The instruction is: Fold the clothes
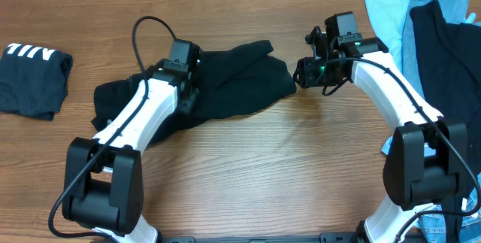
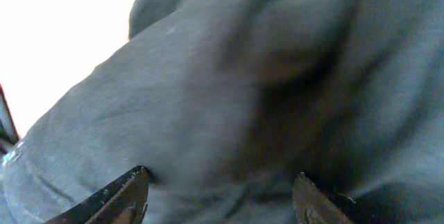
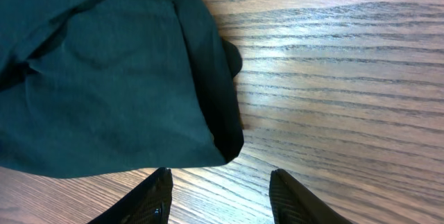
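A crumpled black tee point(image 1: 233, 77) lies at the middle of the wooden table. My left gripper point(image 1: 188, 96) sits over its left part, open, with dark fabric filling the left wrist view point(image 2: 229, 99) between and beyond the fingers point(image 2: 222, 189). My right gripper point(image 1: 304, 74) is open just off the tee's right edge. In the right wrist view the fingers point(image 3: 222, 193) hover above bare wood, with the tee's corner point(image 3: 118, 92) just ahead of them. No neck label shows.
A folded black tee with white print point(image 1: 31, 77) lies at the far left. A pile of light-blue point(image 1: 387, 10) and dark garments point(image 1: 443, 47) sits at the far right, beside the right arm. Bare wood spans the table's front half point(image 1: 270, 168).
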Controlling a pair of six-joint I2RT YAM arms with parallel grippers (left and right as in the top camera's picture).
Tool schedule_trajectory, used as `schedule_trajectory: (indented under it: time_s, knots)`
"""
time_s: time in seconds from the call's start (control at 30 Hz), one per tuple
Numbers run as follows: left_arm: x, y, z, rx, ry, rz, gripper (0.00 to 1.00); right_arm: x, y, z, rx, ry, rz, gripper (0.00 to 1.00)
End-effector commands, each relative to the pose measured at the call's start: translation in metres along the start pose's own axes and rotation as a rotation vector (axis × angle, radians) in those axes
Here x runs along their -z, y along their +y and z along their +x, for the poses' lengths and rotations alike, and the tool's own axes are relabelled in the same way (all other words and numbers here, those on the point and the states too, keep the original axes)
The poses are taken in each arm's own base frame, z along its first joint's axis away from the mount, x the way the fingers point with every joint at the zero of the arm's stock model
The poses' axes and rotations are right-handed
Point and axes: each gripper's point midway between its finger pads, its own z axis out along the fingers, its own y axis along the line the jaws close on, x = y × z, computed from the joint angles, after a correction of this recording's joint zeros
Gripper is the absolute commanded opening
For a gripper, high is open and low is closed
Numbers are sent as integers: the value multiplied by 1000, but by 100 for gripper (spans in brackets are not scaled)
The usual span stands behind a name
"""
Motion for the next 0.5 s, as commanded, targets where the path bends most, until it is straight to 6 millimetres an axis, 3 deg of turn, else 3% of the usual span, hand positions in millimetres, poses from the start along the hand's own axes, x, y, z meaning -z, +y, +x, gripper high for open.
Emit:
schedule_trajectory:
  time_s: [0.0, 0.1, 0.2, 0.27, 0.3, 0.43, 0.47]
  knots:
    - [6, -50, 1, -204, -15, 182, 68, 13, 6, -10, 19, -46, -3, 50]
    - [9, -59, -6, -225, -41, 192, 71, 13, 6, -10, 20, -46, -3, 50]
    - [5, -46, -16, -175, -70, 138, 67, 13, 6, -10, 19, -45, -3, 50]
    - [2, -41, -22, -154, -91, 125, 61, 13, 6, -9, 17, -39, -2, 50]
    - [-1, -40, -27, -115, -106, 121, 52, 13, 6, -9, 17, -39, -2, 50]
    - [-20, -47, -20, -119, -57, 128, 39, 13, 6, -9, 17, -39, -2, 50]
    - [-24, -48, -19, -121, -50, 121, 29, 13, 6, -9, 17, -39, -2, 50]
